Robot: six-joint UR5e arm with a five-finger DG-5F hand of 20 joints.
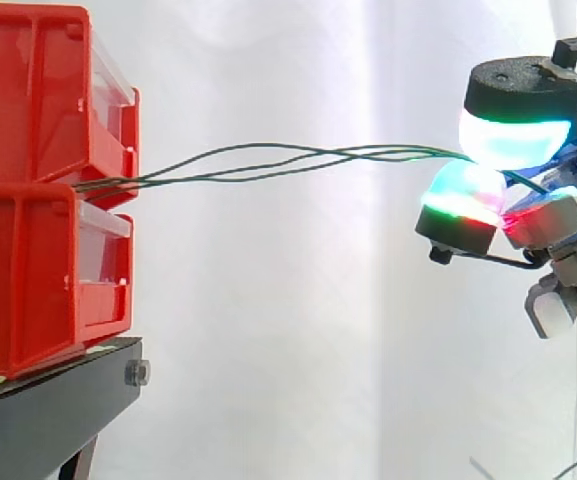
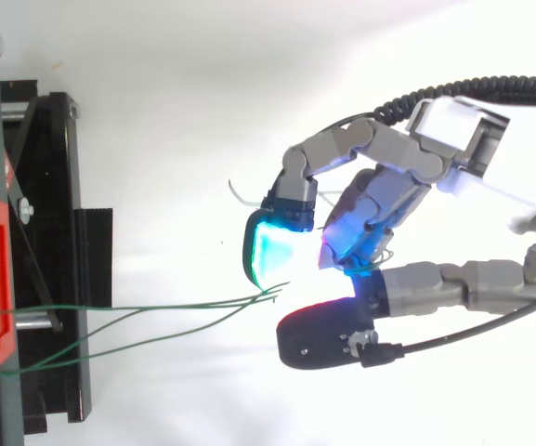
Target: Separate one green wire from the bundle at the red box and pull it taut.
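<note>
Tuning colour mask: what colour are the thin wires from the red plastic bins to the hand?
Dark green; the thin green wires show best in the side view.

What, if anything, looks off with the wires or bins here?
The hand pinches several green wires together, not one separated strand. They run from between the stacked red bins to its pads, crossing one another and bowed rather than taut. The bins look undamaged.

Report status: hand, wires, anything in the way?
Hand shut on wires. Several wires pinched together, none apart yet, bowed, not taut, running to red bins. Nothing in the way between bins and hand.
</note>
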